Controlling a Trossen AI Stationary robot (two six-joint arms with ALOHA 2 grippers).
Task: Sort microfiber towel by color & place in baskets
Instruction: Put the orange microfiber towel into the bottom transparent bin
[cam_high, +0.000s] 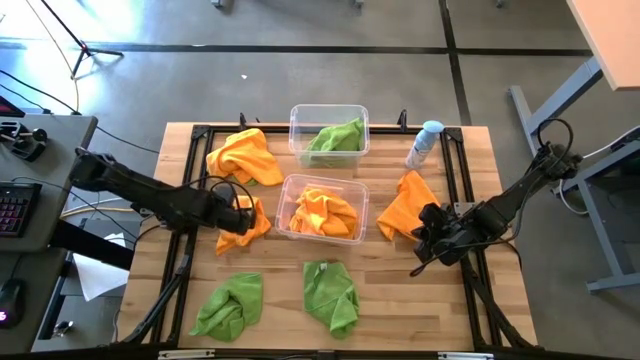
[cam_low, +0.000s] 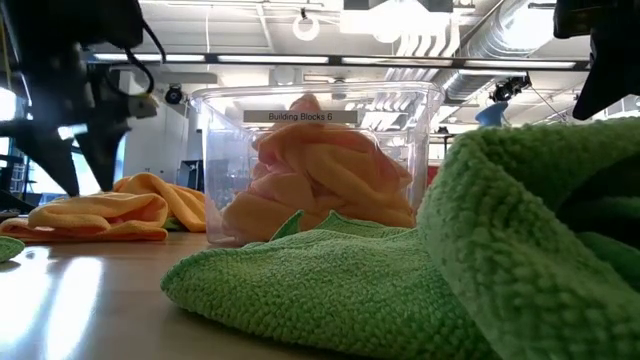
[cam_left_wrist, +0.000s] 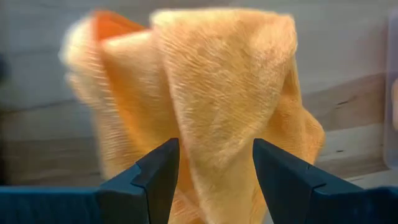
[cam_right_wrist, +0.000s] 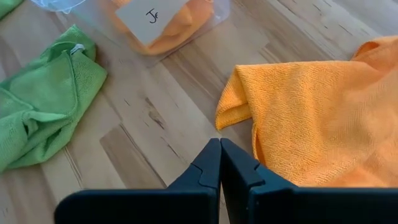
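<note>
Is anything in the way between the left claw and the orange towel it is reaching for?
Nothing visible is. The left gripper is open, with the orange towel right in front of its fingers. The basket of orange towels sits just beside it.

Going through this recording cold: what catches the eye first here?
Bright cloths scattered over the wooden table: orange ones at the left and right, two lime green ones near the front edge. Two clear baskets stand mid-table, the nearer basket heaped with orange cloths, the farther basket holding a green one. The left gripper stands open above an orange towel.
</note>
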